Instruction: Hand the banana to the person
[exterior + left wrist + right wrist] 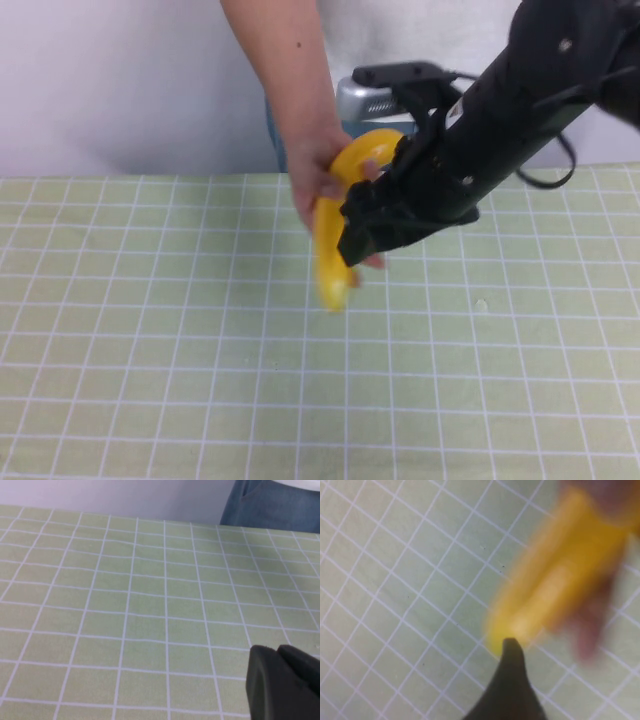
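Observation:
The person's hand (308,165) reaches down from the far side and holds the yellow banana (330,255) above the green checked table (150,330). My right gripper (356,236) is open, right beside the banana and the hand, on their right. In the right wrist view the banana (555,580) is blurred, with the person's fingers behind it, just beyond one black fingertip (512,652); the other finger is out of frame. My left gripper (280,652) is shut and empty, low over the table, and out of the high view. The person's jeans (270,505) show at the table's far edge.
A silver-grey device (362,100) with a black part on top is the camera on my right arm, above the gripper. A black cable (560,170) hangs from my right arm. A white wall lies beyond.

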